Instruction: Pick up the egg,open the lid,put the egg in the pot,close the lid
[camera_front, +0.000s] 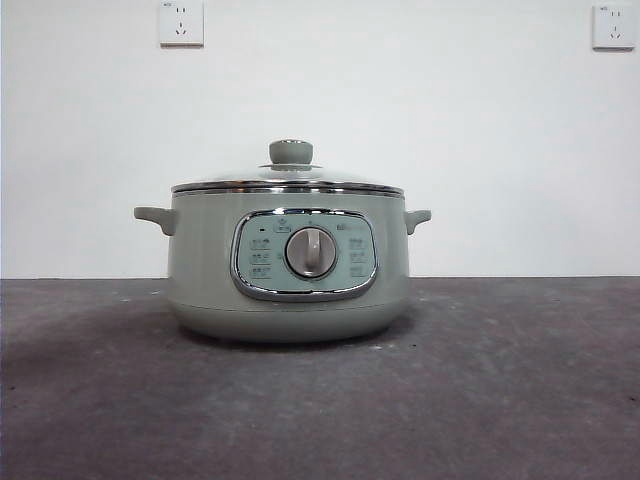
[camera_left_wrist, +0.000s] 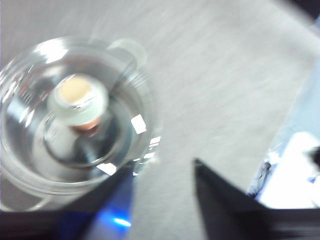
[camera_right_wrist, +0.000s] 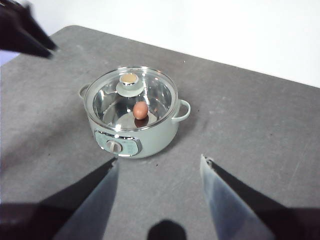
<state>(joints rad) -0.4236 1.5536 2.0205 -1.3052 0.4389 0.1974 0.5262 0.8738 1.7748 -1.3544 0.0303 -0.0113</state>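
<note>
Glass lid (camera_right_wrist: 131, 95) reveals egg (camera_right_wrist: 140, 110) overhead, unseen frontally

Two white wall sockets (camera_front: 181, 23) (camera_front: 613, 26) sit above a grey table (camera_front: 500, 400).

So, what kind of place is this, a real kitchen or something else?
Probably a test bench, not a kitchen: a bare dark grey table, a plain white wall with sockets, and one pot, its lid shut over the egg. Both grippers are open, holding nothing.
</note>
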